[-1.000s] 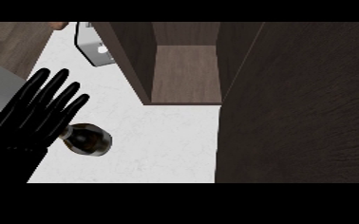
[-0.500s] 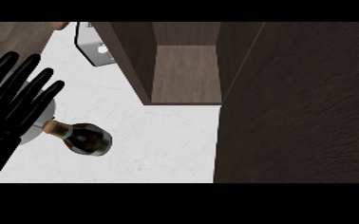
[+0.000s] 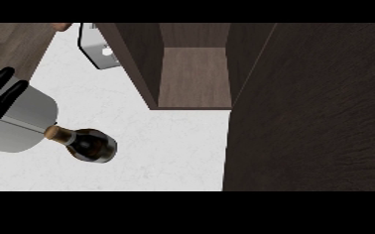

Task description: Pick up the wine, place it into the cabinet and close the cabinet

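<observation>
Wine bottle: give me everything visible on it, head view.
The wine bottle is dark, glossy glass with a narrow neck ending in a tan, cork-like top. Seen from steeply above, its neck points toward the view's left, so whether it stands or lies can't be judged. It sits on the white counter, left of and in front of the open cabinet. A grey rounded object is behind its top; contact unclear.

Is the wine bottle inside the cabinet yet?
No. The wine bottle stands on the white counter, outside the open cabinet.

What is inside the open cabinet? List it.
Inside the cabinet only its bare wooden shelf shows, with nothing on it. The wine bottle is outside, on the white counter. The cabinet's dark side walls hide the inner corners.
</observation>
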Controlling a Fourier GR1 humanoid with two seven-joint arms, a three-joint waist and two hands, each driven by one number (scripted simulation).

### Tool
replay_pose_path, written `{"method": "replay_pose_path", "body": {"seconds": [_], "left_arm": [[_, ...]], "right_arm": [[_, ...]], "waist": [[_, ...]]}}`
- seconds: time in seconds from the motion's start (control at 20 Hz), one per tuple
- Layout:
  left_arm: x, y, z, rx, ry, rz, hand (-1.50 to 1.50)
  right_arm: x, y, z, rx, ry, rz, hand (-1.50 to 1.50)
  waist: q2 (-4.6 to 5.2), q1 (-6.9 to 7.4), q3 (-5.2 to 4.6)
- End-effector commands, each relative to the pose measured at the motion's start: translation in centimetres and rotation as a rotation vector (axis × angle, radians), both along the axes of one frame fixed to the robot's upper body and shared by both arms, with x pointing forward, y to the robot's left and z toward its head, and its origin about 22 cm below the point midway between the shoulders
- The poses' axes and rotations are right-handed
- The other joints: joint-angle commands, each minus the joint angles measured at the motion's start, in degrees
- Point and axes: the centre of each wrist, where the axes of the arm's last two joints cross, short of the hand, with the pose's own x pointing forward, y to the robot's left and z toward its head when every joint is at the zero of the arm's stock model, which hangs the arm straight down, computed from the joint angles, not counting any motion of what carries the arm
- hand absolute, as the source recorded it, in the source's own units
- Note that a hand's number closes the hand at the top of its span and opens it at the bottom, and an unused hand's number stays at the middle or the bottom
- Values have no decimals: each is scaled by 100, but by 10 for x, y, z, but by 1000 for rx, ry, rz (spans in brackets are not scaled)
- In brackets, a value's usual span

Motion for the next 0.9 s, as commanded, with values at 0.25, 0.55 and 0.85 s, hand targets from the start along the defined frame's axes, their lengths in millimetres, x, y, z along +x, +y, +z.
{"method": "replay_pose_path", "body": {"seconds": [0.25, 0.55, 0.85], "left_arm": [[11, 44, -10, 1, 38, 17, -150], [26, 63, -43, -2, 109, 3, -150], [31, 49, -78, 25, 166, -34, -150]], "right_arm": [[-34, -2, 18, 40, -45, 19, -150], [-18, -5, 15, 29, -53, 23, -150], [-20, 7, 23, 6, -43, 33, -150]], "waist": [[2, -28, 1], [10, -15, 1], [7, 0, 0]]}}
